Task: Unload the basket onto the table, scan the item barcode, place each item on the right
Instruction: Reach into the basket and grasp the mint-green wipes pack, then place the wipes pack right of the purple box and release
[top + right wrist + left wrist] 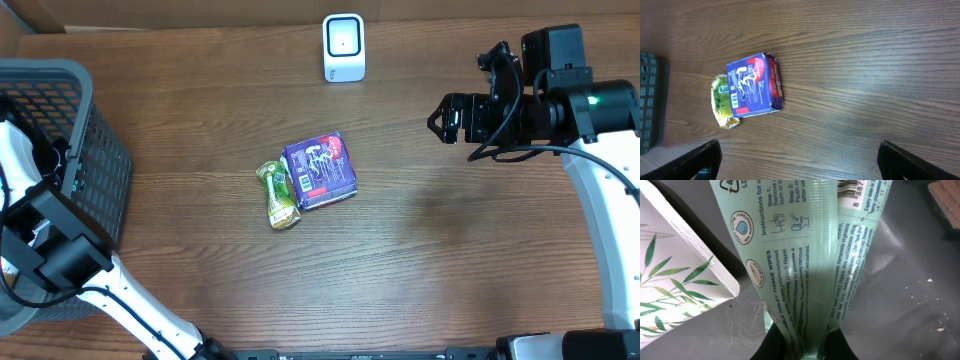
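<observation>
Left wrist view: a pale green soft pack of wipes (pixel 805 260) fills the middle, its lower end pinched between the two dark fingers of the left gripper (pixel 802 347), which are pressed together on it. The print reads "TOILET TISSUE WIPES", with "Witch Hazel" beside it, "Instructions for u…" above, then "Step 1: Remove…" and "Step 2: Flush…" with small pictograms. A barcode (pixel 852 186) sits at the pack's top right edge, half cut off, with the digits "8 887" under it. The small ingredient print is too fine to read in full.

Just left of the pack lies a white tube printed with green leaves (pixel 675 280), on a dark floor. From overhead, the left arm reaches into the grey mesh basket (pixel 100 150) at the table's left edge; the pack itself is hidden there.

On the wooden table (pixel 450 250), a white scanner (pixel 343 47) stands at the far edge. Near the middle a purple box (pixel 320 170) lies touching a green-yellow pouch (pixel 279 194); their labels are too small to read. The right gripper (pixel 437 119) hovers at the right with its fingers spread wide, holding nothing.
</observation>
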